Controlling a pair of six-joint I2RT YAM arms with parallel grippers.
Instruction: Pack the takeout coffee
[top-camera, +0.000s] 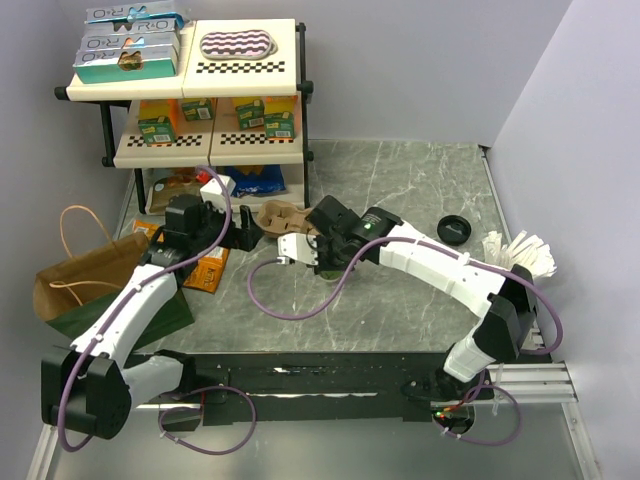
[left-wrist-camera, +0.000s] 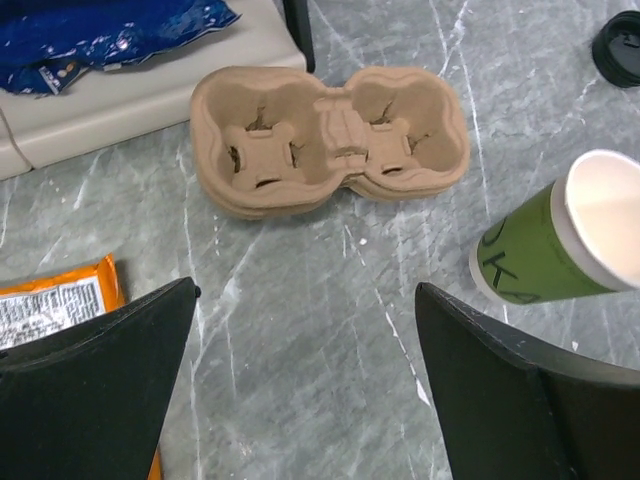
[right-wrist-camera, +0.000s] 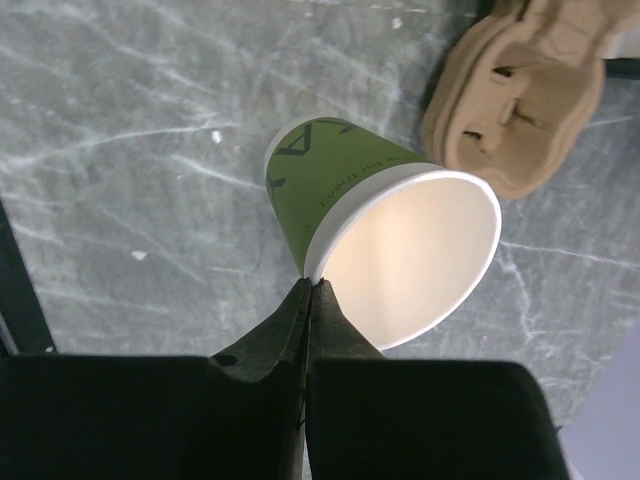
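One quick question: where's the takeout coffee (right-wrist-camera: 360, 200) right now, and who's got it? (beanwatcher)

Right gripper (right-wrist-camera: 309, 295) has it. Both fingers are squeezed together on the cream rim with basically no gap between them, so it's a thin pinch on the edge of the cup. The cup is tilted, green side out, with no lid on, and you can see straight into the pale inside. It's over the middle of the grey marble table (top-camera: 400, 180), just beside the brown cup carrier (left-wrist-camera: 330, 140) and not in either pocket. Can't tell whether the base is touching the table. (yam_fan)

Ok, and the other arm? (beanwatcher)

Left gripper (left-wrist-camera: 310, 385) is spread wide with nothing between the fingers, pointed down at bare table with the carrier just beyond it and the cup off to its right. The round black lid (top-camera: 455, 230) lies flat on the table well apart from the cup, out to the right. An orange packet (left-wrist-camera: 60, 300) sits near the left finger, and a blue bag (left-wrist-camera: 100, 30) is on the bottom board of the shelf (top-camera: 190, 90). The brown paper bag (top-camera: 85, 270) is at the far left. (yam_fan)
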